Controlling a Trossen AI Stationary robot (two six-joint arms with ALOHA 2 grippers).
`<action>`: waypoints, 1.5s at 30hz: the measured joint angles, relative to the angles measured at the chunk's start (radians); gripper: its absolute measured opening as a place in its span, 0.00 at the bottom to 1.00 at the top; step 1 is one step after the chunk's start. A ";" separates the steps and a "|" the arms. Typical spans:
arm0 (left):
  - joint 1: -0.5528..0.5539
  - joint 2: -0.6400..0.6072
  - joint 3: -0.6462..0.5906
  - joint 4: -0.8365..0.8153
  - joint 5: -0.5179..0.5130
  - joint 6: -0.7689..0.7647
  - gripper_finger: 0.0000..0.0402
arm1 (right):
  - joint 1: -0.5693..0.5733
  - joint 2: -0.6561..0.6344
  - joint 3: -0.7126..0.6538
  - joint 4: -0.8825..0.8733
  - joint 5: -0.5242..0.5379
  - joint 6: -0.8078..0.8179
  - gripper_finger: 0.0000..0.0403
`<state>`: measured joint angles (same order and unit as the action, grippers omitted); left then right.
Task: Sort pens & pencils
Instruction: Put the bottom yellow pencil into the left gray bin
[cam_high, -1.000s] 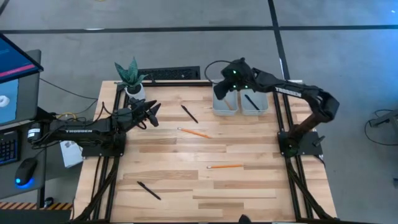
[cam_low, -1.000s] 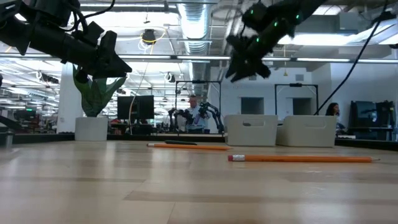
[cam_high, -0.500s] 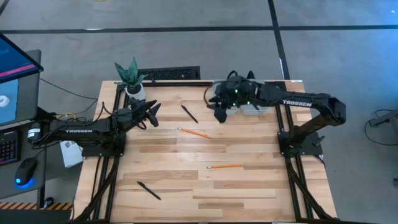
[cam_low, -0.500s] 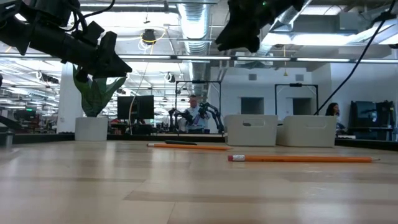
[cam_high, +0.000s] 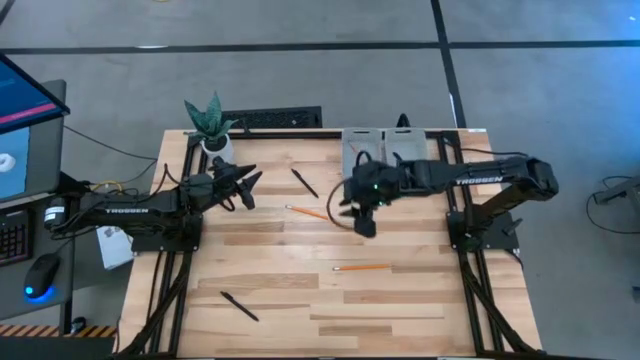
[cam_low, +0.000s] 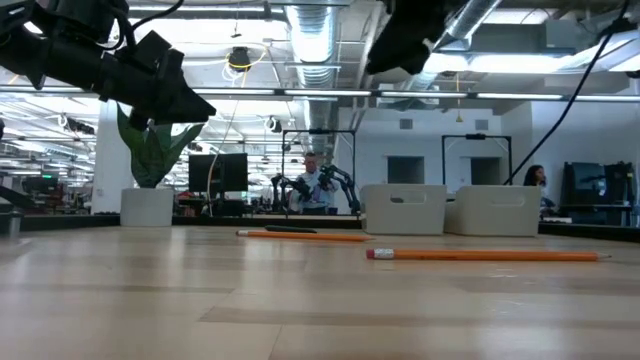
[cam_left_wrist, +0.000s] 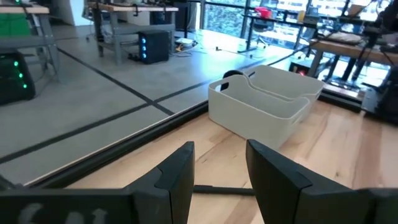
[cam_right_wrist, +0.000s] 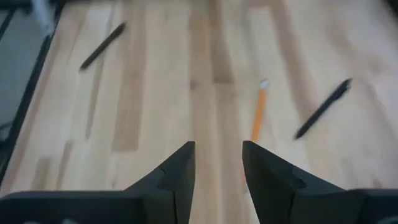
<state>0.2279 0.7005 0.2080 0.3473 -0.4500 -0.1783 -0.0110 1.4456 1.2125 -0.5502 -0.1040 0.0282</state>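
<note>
Two black pens lie flat on the table: one (cam_high: 304, 182) toward the far side, one (cam_high: 240, 306) near the front-left corner. Two orange pencils lie flat, one (cam_high: 310, 212) mid-table and one (cam_high: 362, 268) nearer the front. A third pen lies in the right white bin and a third pencil in the left one. My right gripper (cam_high: 358, 222) hovers open above the table, just right of the mid-table pencil (cam_right_wrist: 257, 118), which lies ahead of its fingers (cam_right_wrist: 217, 168). My left gripper (cam_high: 247, 184) is open (cam_left_wrist: 217, 174) and waits in the air at the left, left of the far pen.
Two white bins (cam_high: 363, 150) (cam_high: 407, 150) stand side by side at the far edge, right of centre. A potted plant (cam_high: 212, 125) sits at the far-left corner. Bare wood lies between the pencils and the front edge. A person shows in the room beyond (cam_low: 312, 180).
My right gripper has swung from above the bins toward the near and left side, and now hangs over the middle of the table beside the mid-table pencil. Pens and pencils on the table have stayed put.
</note>
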 joint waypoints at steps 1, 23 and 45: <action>0.000 0.000 0.000 0.000 0.000 0.006 0.34 | 0.018 0.000 0.000 -0.016 0.000 0.000 0.38; 0.000 0.000 0.000 -0.055 -0.001 0.037 0.34 | 0.250 0.293 0.000 -0.179 0.024 0.129 0.34; 0.000 0.000 0.000 -0.123 0.000 0.034 0.34 | 0.309 0.482 0.000 -0.176 -0.021 0.140 0.33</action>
<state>0.2283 0.7006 0.2077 0.2245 -0.4500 -0.1441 0.2984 1.9277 1.2125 -0.7260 -0.1245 0.1687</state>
